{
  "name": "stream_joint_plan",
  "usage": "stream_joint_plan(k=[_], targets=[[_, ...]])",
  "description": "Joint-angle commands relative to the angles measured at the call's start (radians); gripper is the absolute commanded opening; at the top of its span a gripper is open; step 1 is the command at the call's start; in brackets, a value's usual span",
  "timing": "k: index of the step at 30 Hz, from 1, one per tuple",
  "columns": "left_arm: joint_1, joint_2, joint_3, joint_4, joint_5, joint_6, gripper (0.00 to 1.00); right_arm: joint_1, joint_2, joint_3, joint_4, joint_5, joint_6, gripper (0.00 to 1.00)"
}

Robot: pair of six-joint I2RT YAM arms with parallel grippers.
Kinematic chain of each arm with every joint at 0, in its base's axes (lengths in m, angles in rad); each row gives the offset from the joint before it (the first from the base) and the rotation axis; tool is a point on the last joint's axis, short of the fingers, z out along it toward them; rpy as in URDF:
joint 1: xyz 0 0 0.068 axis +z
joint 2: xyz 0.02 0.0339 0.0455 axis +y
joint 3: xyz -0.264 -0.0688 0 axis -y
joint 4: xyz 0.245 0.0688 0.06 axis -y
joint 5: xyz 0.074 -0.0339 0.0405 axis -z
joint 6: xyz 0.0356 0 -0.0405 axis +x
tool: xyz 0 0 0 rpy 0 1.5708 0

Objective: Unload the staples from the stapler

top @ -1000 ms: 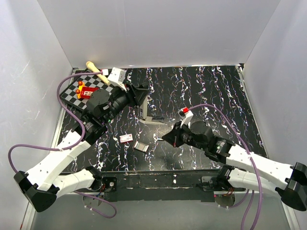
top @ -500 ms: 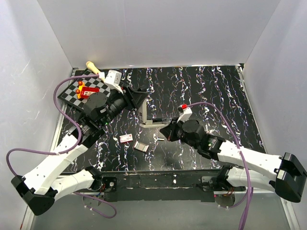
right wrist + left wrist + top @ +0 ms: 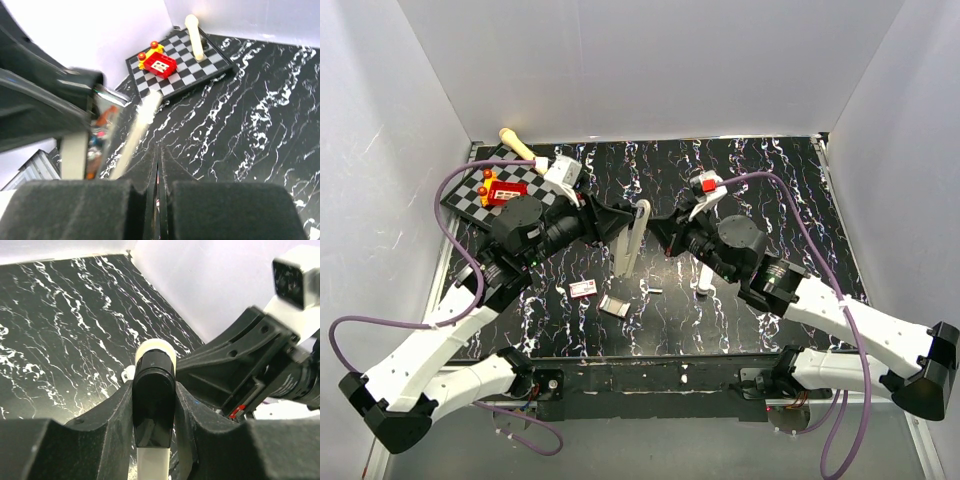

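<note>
Nearest my side of the bench (image 3: 770,190), a flat silvery rectangle (image 3: 615,305) lies just beside a small red-and-white box (image 3: 583,289). To their right I see the staples (image 3: 656,291), a short grey strip lying loose on the surface, and then a white rounded stick (image 3: 705,278).

Mid-bench, my left claw (image 3: 617,224) is clamped partway shut on the stapler (image 3: 628,250), one finger on each flank of its body. The stapler is off the surface, with its pale arm swung up. My right claw (image 3: 660,232) has its jaws pressed fully together and holds nothing. Its tip is just beside the stapler, but I cannot tell whether they touch.

Further back on the left, a checkerboard (image 3: 470,190) carries a red-and-yellow brick model (image 3: 505,191), with a wooden stick (image 3: 517,144) at its far edge. The surface is black with white marbling, and plain white walls (image 3: 650,70) enclose it.
</note>
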Motion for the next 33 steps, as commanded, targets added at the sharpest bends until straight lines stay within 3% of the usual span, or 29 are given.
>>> stream_joint_plan(k=[1, 5, 10, 15, 21, 33], targets=[[-0.002, 0.016, 0.033, 0.044, 0.132, 0.019, 0.0, 0.005, 0.01, 0.084, -0.035, -0.102, -0.116, 0.01], [-0.002, 0.055, 0.042, 0.044, 0.165, 0.052, 0.0, 0.005, -0.021, 0.108, -0.118, -0.116, -0.148, 0.01], [-0.001, 0.107, 0.076, 0.022, 0.122, 0.084, 0.0, 0.003, -0.062, 0.144, -0.307, 0.006, -0.194, 0.01], [-0.001, 0.142, 0.094, 0.025, 0.138, 0.112, 0.0, -0.032, -0.125, 0.113, -0.393, 0.068, -0.225, 0.01], [-0.001, 0.154, 0.096, 0.08, 0.342, 0.144, 0.0, -0.118, -0.19, 0.096, -0.485, -0.072, -0.242, 0.01], [-0.002, 0.131, 0.104, 0.117, 0.631, 0.179, 0.0, -0.182, -0.283, 0.053, -0.52, -0.616, -0.273, 0.01]])
